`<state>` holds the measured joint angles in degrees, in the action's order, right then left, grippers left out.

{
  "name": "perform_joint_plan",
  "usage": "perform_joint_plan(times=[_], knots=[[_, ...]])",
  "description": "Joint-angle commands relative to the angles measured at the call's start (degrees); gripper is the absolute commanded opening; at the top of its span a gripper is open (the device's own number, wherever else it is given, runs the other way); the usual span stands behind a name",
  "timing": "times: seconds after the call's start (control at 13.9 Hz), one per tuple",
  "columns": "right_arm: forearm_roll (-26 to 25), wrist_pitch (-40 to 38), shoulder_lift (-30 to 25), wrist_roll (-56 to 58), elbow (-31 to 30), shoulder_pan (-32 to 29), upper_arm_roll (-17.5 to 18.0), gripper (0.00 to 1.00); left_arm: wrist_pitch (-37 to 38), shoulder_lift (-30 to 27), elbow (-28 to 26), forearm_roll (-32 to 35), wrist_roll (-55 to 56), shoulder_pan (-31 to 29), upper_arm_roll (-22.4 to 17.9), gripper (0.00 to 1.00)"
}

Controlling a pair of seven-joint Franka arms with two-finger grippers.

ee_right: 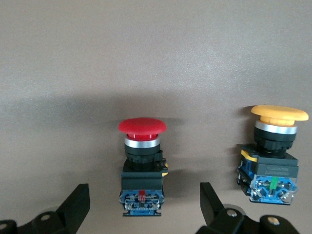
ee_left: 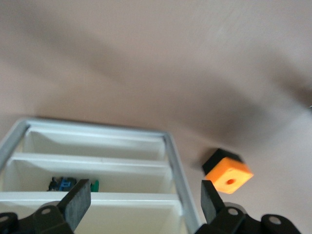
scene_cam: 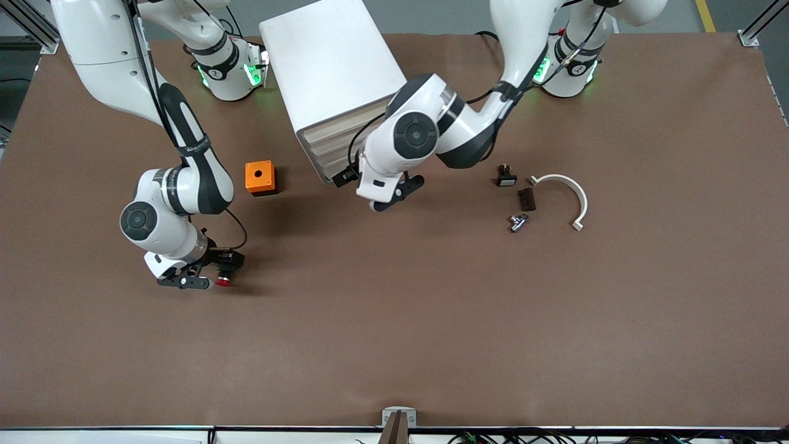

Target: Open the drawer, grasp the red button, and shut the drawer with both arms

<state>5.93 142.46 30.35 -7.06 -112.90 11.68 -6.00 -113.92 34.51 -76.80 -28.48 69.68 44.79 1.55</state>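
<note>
Directly between the spread fingers of the right end effector [ee_right: 141, 204] lies the button [ee_right: 142, 165].

A round red cap tops the small push button [ee_right: 142, 165], over a silver ring and a black-and-blue body. Its twin button [ee_right: 273, 156] wears an orange-yellow cap. The holed cube [scene_cam: 260, 177] is bright orange, the boxy cabinet [scene_cam: 330, 68] white, and the table [scene_cam: 431, 320] plain brown.

Button [ee_right: 142, 165]: round red cap, black-and-blue body, lying on its side on the table beside its orange-yellow-capped twin [ee_right: 273, 153]. Drawer [ee_left: 97, 175]: white, divided tray, not pulled out from the white cabinet [scene_cam: 336, 80].
</note>
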Motion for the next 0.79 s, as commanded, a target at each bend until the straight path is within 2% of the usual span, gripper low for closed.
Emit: perform_joint_plan(times=[0.0, 0.14, 0.36, 0.5, 0.72], knots=[[-0.83, -0.78, -1.87, 0.72, -0.21, -0.17, -0.33, 1.0, 1.58, -6.88, -1.51, 2.46, -0.25, -3.73, 0.12, 0.99], [-0.83, -3.75, -3.62, 2.75, 1.01, -0.95, -0.68, 1.0, 5.62, -11.89, -1.51, 4.56, -2.35, -6.81, 0.12, 0.99], [-0.92, -13.58, -5.56, 4.16, 4.78, -1.13, -2.08, 1.0, 12.73, -19.54, -1.51, 10.36, -6.38, -11.37, 0.12, 0.99], [-1.1, -20.35, -6.96, 5.39, 7.77, -1.22, -2.62, 1.0, 17.13, -23.68, -1.51, 11.95, -11.3, -14.97, 0.12, 0.99], [-2.41, -32.38, -9.07, 8.46, 14.09, -1.22, -5.25, 1.0, 22.58, -28.43, -1.59, 12.13, -21.13, -22.35, 0.21, 0.99]])
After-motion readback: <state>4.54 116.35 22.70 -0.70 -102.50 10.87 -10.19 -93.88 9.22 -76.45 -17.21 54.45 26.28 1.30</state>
